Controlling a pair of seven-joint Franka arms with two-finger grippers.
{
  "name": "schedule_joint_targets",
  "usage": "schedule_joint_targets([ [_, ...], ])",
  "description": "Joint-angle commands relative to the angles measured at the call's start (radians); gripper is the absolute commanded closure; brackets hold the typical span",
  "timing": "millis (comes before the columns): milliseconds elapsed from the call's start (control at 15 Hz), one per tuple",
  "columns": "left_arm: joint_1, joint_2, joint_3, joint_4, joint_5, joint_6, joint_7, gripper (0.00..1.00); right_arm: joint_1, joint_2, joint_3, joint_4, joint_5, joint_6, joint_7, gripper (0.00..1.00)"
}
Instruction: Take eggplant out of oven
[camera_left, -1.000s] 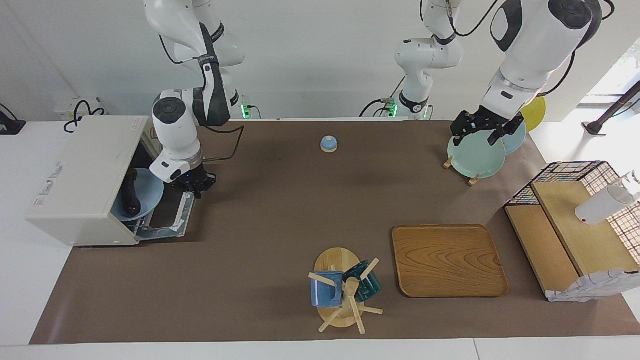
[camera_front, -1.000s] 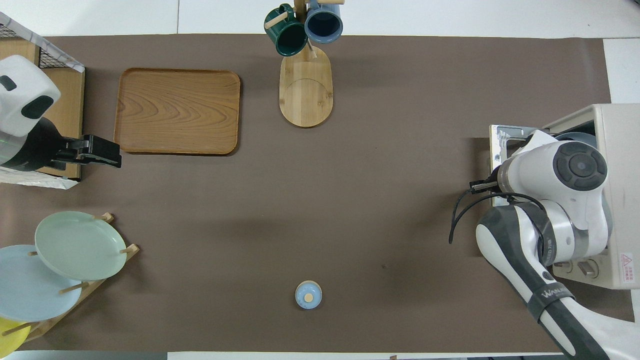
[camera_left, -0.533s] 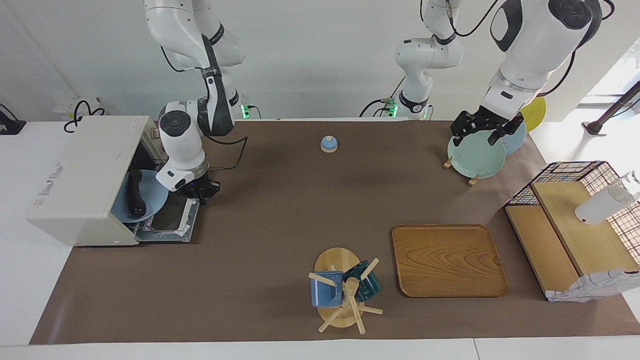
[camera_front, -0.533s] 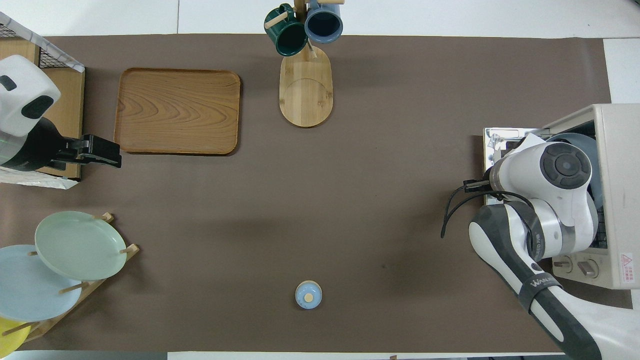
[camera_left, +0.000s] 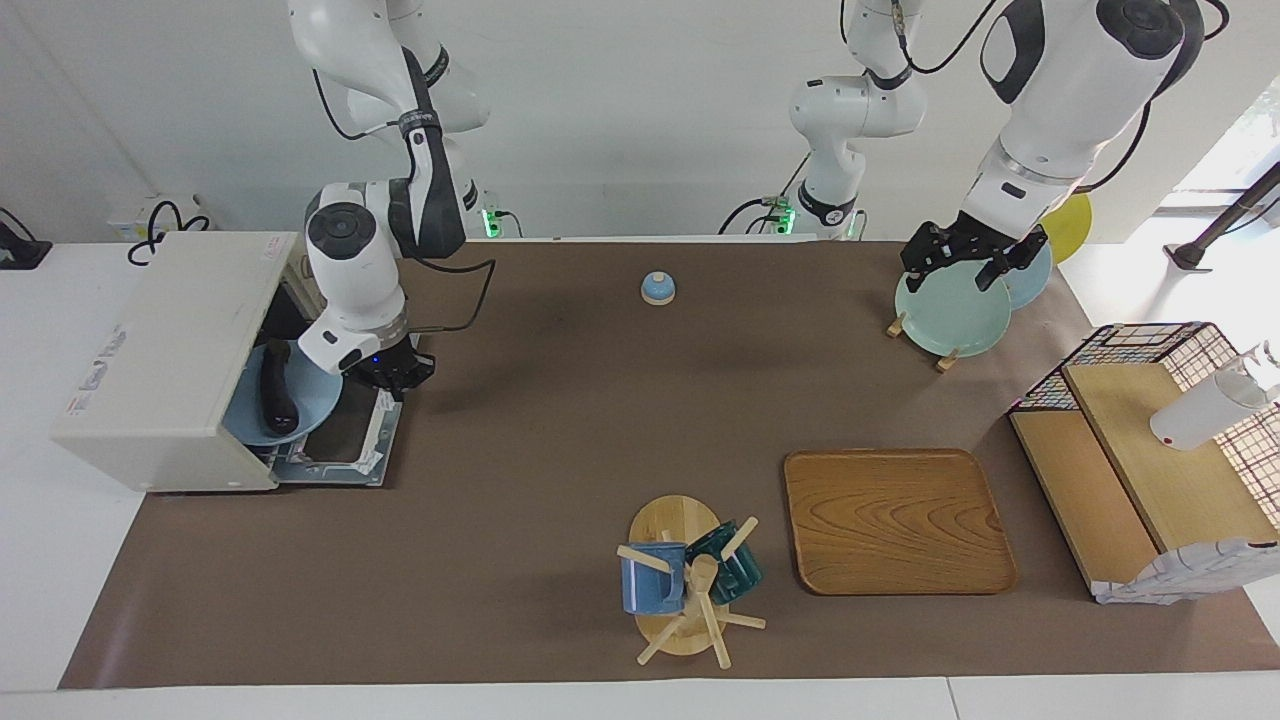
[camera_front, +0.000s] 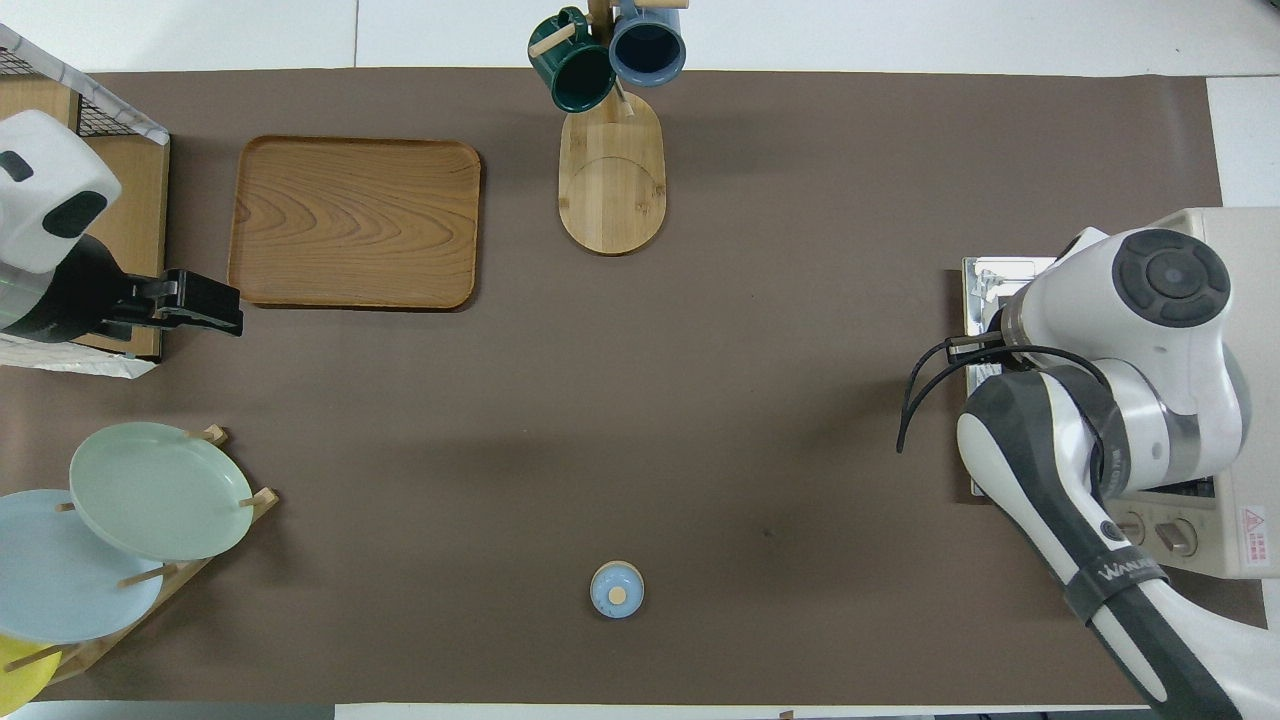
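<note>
Starting at the fingertips: the right gripper (camera_left: 392, 374) has its fingers pressed together, low over the corner of the dark-glass drop-down oven door (camera_left: 345, 445) nearest the robots. Can't tell if they still pinch the door's edge or just sit above it. A second ago that door hung half lowered with this gripper at its edge; now it lies flat on the brown mat, fully open, and the gripper has come up slightly from where it was half a second back. With the door down, the round light blue plate (camera_left: 312, 408) shows further out of the mouth of the boxy off-white toaster oven (camera_left: 160, 350), at the right arm's end of the table. The slim glossy dark purple eggplant (camera_left: 275, 392) lies on that plate, partly inside the opening, untouched. In the overhead view the right arm's own wrist hides both gripper and plate. The left gripper (camera_left: 962, 264) waits with fingers spread and nothing held, high over the gap between the plate (camera_left: 950, 318) rack and the wooden tray, and has not moved. Judgement: door-opening step looks finished, access is clear, and the actual removal hasn't begun. Next the right gripper would have to open up, swing into the mouth and close across the eggplant's narrow body; its glossy curved skin may slip or roll on the plate.
</note>
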Motion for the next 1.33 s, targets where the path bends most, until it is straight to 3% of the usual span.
schedule_joint_targets([
  [0, 0.009, -0.014, -0.006, -0.011, 0.01, -0.005, 0.005, 0.0, -0.037, -0.031, -0.01, 0.004, -0.04, -0.054, 0.001, 0.91],
  [133, 0.01, -0.014, -0.006, -0.011, 0.01, -0.001, 0.0, 0.0, -0.099, -0.033, -0.009, 0.001, -0.055, -0.052, -0.074, 0.87],
  [667, 0.007, -0.014, -0.006, -0.011, 0.01, 0.004, 0.003, 0.0, -0.123, -0.044, -0.009, -0.03, -0.054, -0.038, -0.11, 0.86],
  [800, 0.007, -0.014, -0.006, -0.011, 0.01, 0.004, 0.002, 0.0, -0.122, -0.044, -0.007, -0.025, -0.054, -0.042, -0.111, 0.79],
  [867, 0.007, -0.014, -0.006, -0.011, 0.01, 0.004, 0.002, 0.0, -0.122, -0.044, -0.007, -0.025, -0.054, -0.042, -0.125, 0.69],
  [933, 0.007, -0.014, -0.006, -0.011, 0.01, 0.004, 0.0, 0.0, -0.123, -0.044, -0.007, -0.025, -0.052, -0.04, -0.14, 0.66],
  [1267, 0.009, -0.014, -0.006, -0.011, 0.01, 0.004, 0.0, 0.0, -0.15, -0.045, -0.007, -0.041, -0.042, -0.026, -0.223, 0.72],
])
